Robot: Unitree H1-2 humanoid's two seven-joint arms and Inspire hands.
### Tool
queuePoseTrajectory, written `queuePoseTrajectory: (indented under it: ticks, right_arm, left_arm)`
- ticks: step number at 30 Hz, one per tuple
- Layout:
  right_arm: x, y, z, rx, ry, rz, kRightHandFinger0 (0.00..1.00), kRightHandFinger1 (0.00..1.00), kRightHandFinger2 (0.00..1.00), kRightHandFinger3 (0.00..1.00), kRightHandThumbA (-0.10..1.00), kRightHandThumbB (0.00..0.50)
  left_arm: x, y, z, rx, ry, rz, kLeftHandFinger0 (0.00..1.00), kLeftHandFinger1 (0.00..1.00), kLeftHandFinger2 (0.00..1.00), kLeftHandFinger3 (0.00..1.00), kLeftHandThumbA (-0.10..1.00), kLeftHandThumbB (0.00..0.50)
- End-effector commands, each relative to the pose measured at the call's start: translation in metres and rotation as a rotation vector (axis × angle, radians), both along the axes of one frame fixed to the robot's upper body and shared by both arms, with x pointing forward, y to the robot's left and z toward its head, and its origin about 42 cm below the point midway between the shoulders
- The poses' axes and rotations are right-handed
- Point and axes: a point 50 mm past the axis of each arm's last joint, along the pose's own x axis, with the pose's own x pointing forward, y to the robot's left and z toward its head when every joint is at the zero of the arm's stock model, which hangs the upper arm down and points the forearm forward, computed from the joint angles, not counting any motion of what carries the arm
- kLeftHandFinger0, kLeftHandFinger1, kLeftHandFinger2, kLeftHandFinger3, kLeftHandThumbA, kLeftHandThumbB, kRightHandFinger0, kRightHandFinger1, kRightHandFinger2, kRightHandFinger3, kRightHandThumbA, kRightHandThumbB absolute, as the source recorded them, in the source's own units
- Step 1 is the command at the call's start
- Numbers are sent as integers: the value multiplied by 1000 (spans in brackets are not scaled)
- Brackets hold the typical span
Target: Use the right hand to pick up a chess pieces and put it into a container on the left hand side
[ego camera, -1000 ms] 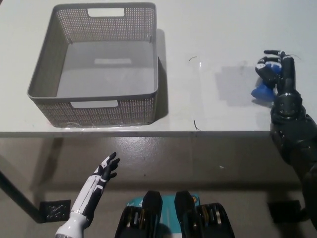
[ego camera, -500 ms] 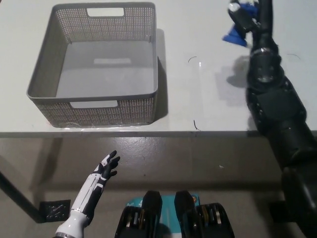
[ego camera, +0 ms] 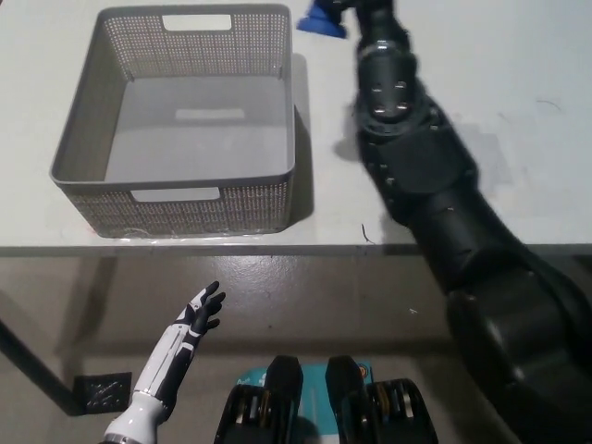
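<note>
A: What is the left hand [ego camera: 197, 317] doing?
B: Resting below the counter [ego camera: 518, 139] edge, near of the basket [ego camera: 176, 199], fingers spread, empty.
A: And the right hand [ego camera: 356, 7]?
B: Reaching past the basket's far right corner, fingers gripping the blue piece [ego camera: 321, 20] at the picture's top edge.

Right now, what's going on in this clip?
The robot's black right arm stretches across the white table, carrying a blue chess piece at the top edge, just beyond the grey basket's far right corner. The right hand itself is mostly cut off. The basket holds nothing visible. The white left hand rests open below the table edge.
</note>
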Motion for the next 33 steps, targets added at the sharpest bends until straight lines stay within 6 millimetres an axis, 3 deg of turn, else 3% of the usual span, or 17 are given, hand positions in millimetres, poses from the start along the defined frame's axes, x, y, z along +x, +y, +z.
queuePoseTrajectory:
  ticks: [1,4,6,9,13,20,22,23,25,27,28,29,30,32,33]
  right_arm:
    - [-12,48,45,-36,-83,91,0,412,852,843,-100,121]
    - [-19,69,43,-63,-89,107,0,325,753,711,-100,163]
    - [-22,78,37,-83,-87,118,0,299,732,691,-100,150]
    - [-27,90,23,-119,-75,138,0,321,799,813,-100,133]
    - [-31,99,-1,-201,-22,158,0,352,797,864,-100,115]
    - [-29,89,-40,-338,21,157,0,414,826,941,-100,116]
    - [-27,85,-44,-350,41,155,18,451,850,953,-100,146]
    - [-25,81,-46,-376,61,150,80,508,899,982,-100,170]
    - [-23,78,-49,-397,81,157,107,440,737,776,-100,183]
    - [-20,74,-52,-430,128,183,311,581,782,802,86,196]
    - [-17,71,-55,-473,175,227,540,767,894,924,247,209]
    - [-17,70,-57,-482,187,236,628,815,907,941,288,218]
    - [-16,68,-58,-497,204,248,796,963,1000,1000,354,256]
    - [-14,65,-60,-523,222,260,1000,1000,1000,1000,478,277]
    - [-14,64,-61,-543,221,260,1000,1000,1000,1000,595,295]
  left_arm:
    - [4,3,11,29,-52,-32,1000,1000,1000,1000,1000,155]
    - [5,4,11,38,-55,-35,1000,1000,1000,1000,1000,144]
    - [5,3,12,36,-55,-38,1000,1000,1000,1000,1000,149]
    - [7,3,13,36,-56,-40,1000,1000,1000,1000,1000,153]
    - [9,3,16,37,-65,-43,1000,1000,1000,1000,1000,148]
    - [11,0,20,29,-64,-60,1000,1000,1000,1000,1000,125]
    - [13,0,22,32,-72,-59,1000,1000,1000,1000,1000,142]
    - [14,0,23,20,-70,-56,1000,1000,1000,1000,1000,141]
    - [15,-1,23,16,-66,-53,1000,1000,1000,1000,1000,146]
    - [16,-2,24,11,-61,-55,1000,1000,1000,1000,1000,137]
    - [16,-2,24,11,-60,-55,1000,1000,1000,1000,1000,140]
    - [16,-2,24,12,-58,-58,1000,1000,1000,1000,1000,144]
    - [16,-3,24,12,-58,-63,1000,1000,1000,1000,1000,152]
    - [17,-3,24,17,-61,-65,1000,1000,1000,1000,1000,158]
    - [18,-3,24,18,-62,-66,1000,1000,1000,1000,1000,159]
